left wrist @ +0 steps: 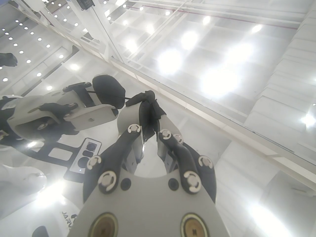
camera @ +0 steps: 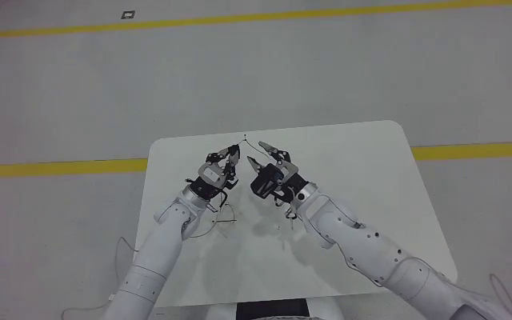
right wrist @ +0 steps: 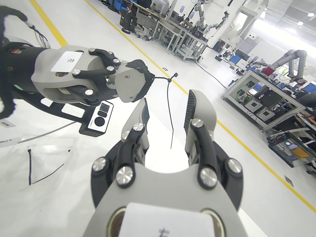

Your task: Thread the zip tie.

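One zip tie (right wrist: 168,99) is held above the worktop (camera: 360,176). It is pinched near its head by the left pincer (right wrist: 148,78), whose fingers are pressed together on it. The tail hangs free between the spread fingers of the right pincer (right wrist: 168,104) and is touched by neither. The strap is judged very light, thin, springy and somewhat slick, and likely to swing or bow when nudged. It would best be taken near the pointed tip, so that the end can be steered into the head.
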Robot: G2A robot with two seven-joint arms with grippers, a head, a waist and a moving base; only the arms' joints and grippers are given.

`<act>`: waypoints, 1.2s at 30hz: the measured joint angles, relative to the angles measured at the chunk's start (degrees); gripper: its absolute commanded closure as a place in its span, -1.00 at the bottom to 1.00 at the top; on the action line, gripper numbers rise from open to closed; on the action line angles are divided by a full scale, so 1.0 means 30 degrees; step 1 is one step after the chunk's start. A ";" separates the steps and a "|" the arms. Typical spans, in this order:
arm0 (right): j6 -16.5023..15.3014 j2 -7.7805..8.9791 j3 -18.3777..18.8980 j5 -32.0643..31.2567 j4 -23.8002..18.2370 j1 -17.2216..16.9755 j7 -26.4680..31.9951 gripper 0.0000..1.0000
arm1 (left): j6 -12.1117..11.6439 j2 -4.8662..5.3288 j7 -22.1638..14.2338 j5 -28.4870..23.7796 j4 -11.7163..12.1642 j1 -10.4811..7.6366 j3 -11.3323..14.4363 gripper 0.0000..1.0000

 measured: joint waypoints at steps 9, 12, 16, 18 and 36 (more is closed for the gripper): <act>0.0351 -0.0266 -0.0509 0.0000 0.0501 0.0568 0.0072 0.60 | 0.0000 0.0000 0.0000 0.0000 0.0000 0.0000 0.0000 1.00; 0.0581 -0.0334 -0.0587 0.0000 0.0628 0.0715 0.0120 1.00 | 0.0000 0.0000 0.0000 0.0000 0.0000 0.0000 0.0000 1.00; 0.0734 -0.0397 -0.0707 0.0000 0.0787 0.0857 0.0216 1.00 | 0.0000 0.0000 0.0000 0.0000 0.0000 0.0000 0.0000 1.00; 0.0774 -0.0416 -0.0748 0.0000 0.0832 0.0902 0.0265 1.00 | 0.0000 0.0000 0.0000 0.0000 0.0000 0.0000 0.0000 1.00; 0.1231 0.0132 -0.0965 0.0000 0.1002 0.1135 0.1060 1.00 | 0.0000 0.0000 0.0000 0.0000 0.0000 0.0000 0.0000 1.00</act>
